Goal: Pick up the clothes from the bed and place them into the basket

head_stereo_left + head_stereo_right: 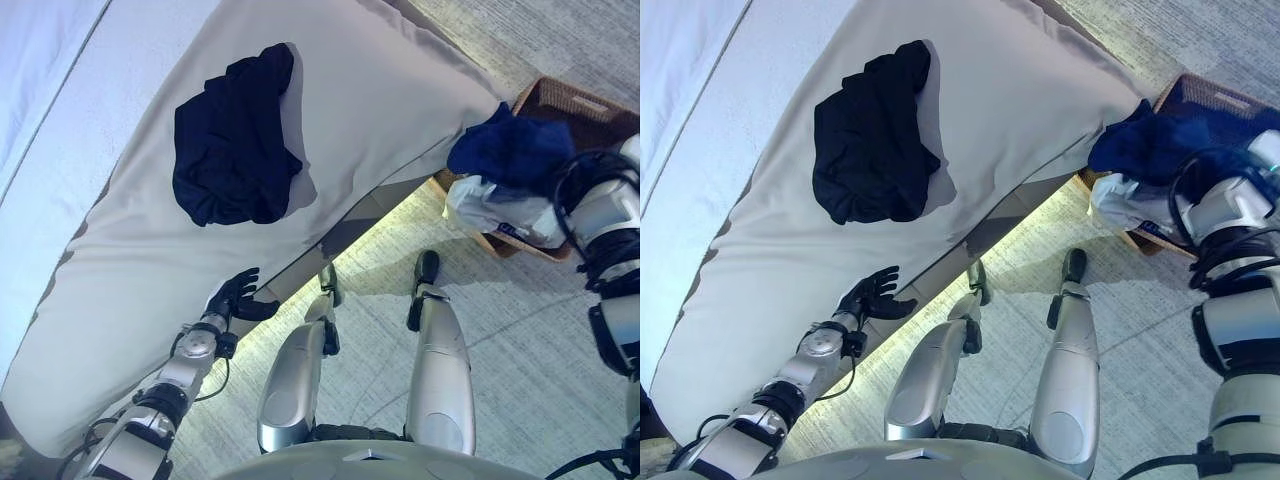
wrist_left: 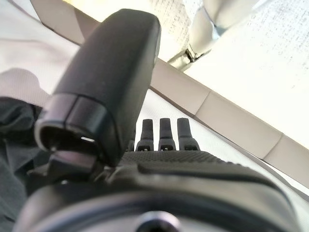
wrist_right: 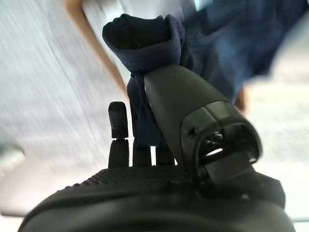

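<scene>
A black garment (image 1: 235, 140) lies crumpled on the beige bed cover (image 1: 390, 90). My right hand (image 3: 159, 193) pinches a dark blue garment (image 3: 145, 43) between thumb and fingers. In the eye views this blue garment (image 1: 510, 150) hangs over the near end of the brown wicker basket (image 1: 580, 100), above white clothing (image 1: 500, 210) lying in it. My left hand (image 1: 238, 295) is open, with relaxed fingers, at the bed's near edge, below the black garment and apart from it. It also shows in the left wrist view (image 2: 164, 164), holding nothing.
The basket stands on the pale carpet (image 1: 530, 330) to the right of the bed's corner. A white pillow or sheet (image 1: 40, 60) lies along the bed's far left side.
</scene>
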